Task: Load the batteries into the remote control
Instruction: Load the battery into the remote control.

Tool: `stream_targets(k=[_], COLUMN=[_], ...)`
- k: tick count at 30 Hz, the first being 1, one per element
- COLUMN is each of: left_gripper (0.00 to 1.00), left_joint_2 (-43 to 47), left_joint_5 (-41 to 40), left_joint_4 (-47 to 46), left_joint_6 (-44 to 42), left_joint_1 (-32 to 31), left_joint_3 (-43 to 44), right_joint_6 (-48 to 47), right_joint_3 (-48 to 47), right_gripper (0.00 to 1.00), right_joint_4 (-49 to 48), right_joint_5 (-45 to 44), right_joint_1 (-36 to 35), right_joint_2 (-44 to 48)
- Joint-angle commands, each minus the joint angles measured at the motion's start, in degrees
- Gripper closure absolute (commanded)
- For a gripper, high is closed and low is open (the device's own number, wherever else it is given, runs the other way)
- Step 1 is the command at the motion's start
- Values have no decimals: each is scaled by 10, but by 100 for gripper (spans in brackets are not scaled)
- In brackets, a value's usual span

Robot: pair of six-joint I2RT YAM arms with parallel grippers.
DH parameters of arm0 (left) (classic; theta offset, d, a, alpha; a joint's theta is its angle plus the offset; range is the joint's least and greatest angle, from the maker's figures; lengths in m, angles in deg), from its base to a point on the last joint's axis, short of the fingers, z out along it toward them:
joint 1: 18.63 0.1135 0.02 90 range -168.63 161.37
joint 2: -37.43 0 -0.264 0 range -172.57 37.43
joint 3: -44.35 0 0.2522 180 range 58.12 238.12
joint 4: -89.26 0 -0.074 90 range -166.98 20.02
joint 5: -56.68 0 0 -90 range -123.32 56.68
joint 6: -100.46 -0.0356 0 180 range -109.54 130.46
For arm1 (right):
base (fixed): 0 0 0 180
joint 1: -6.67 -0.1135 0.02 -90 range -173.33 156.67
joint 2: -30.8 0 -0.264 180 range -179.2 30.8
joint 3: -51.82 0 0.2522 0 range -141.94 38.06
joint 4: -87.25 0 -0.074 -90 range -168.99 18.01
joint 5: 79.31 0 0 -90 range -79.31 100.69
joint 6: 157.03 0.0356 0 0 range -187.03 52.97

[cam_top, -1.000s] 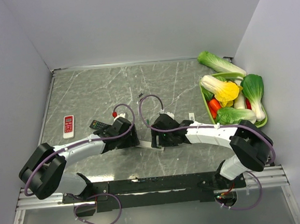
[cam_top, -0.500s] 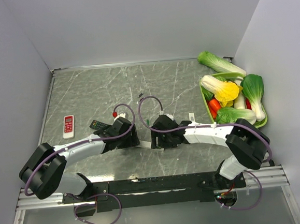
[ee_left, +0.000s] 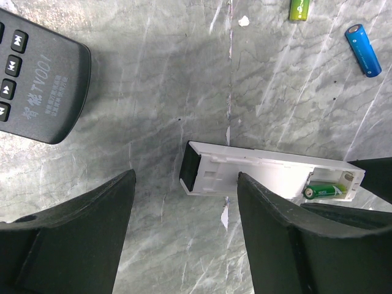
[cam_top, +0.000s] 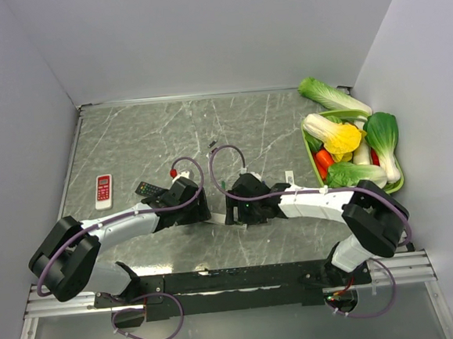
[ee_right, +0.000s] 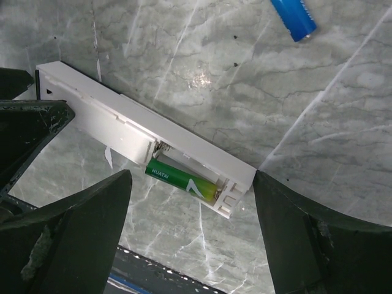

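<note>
The white remote control [ee_left: 269, 174] lies back-up on the marble table with its battery bay uncovered. One green battery [ee_right: 180, 179] sits in the bay at the remote's end. A blue battery [ee_left: 362, 50] and another green battery [ee_left: 299, 9] lie loose on the table beyond it. My left gripper [ee_left: 185, 202] is open, its fingers either side of the remote's closed end. My right gripper [ee_right: 191, 184] is open too, straddling the bay end without gripping it. From above, both grippers [cam_top: 188, 204] [cam_top: 241, 204] meet at the table's middle and partly hide the remote.
A black TV remote [ee_left: 37, 86] lies just left of the left gripper, and a red-and-white remote [cam_top: 103, 190] further left. A green basket [cam_top: 341, 114] of toy vegetables stands at the right wall. A small red-and-white cable connector sits on the left gripper.
The right gripper has shifted slightly left along the remote and its jaws have widened a little. The left arm has not moved.
</note>
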Motion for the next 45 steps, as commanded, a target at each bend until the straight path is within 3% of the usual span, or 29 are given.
stream_targets(k=[1,22,32,45], left_gripper=[28,28,28,28], left_joint_2=[0,-7,-11,-8], left_joint_5=[-3,3,4,0], left_joint_4=[13,13,14,17], left_joint_6=[3,3,3,6], left_joint_1=[-3,-4,-4,-4], left_joint_3=[-7,-5,-3,-7], right_joint_6=[30,49,58,20], right_joint_3=[21,29,64,44], right_gripper=[14,18,27,31], right_joint_4=[-16,-35,-53,0], right_joint_5=[-21,-11,8,32], right_joint_1=[9,20,35,38], right_joint_2=[45,31,30,-26])
